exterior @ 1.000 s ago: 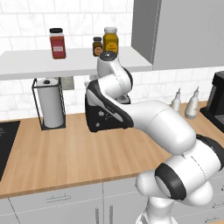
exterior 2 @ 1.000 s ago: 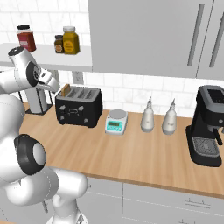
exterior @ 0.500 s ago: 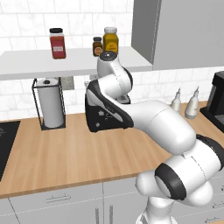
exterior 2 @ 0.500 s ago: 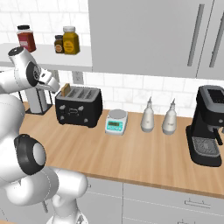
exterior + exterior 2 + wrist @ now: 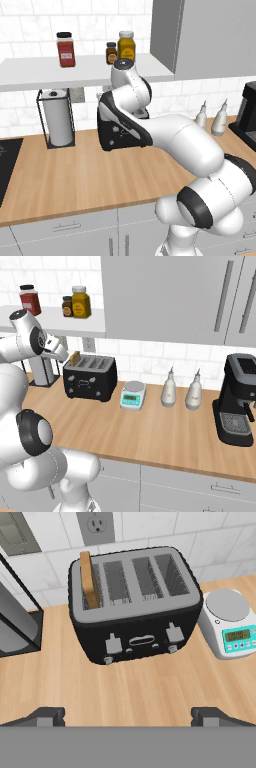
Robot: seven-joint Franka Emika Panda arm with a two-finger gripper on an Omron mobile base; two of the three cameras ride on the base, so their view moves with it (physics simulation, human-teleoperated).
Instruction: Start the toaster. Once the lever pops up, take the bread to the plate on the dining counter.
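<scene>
The job looks like it has only just begun: the gripper (image 5: pixel 128 717) hangs over the wooden worktop (image 5: pixel 135 687) with its fingers (image 5: pixel 47 716) spread as wide as they go and holding nothing, and the toaster (image 5: pixel 135 607) sits just past them at 12 o'clock in the hand view. Both levers on its front look up, so I think it has not been started yet. The bread (image 5: pixel 89 579) stands up out of the slot at about 11 o'clock, the other three slots look empty, and starting, waiting and carrying are all left.
</scene>
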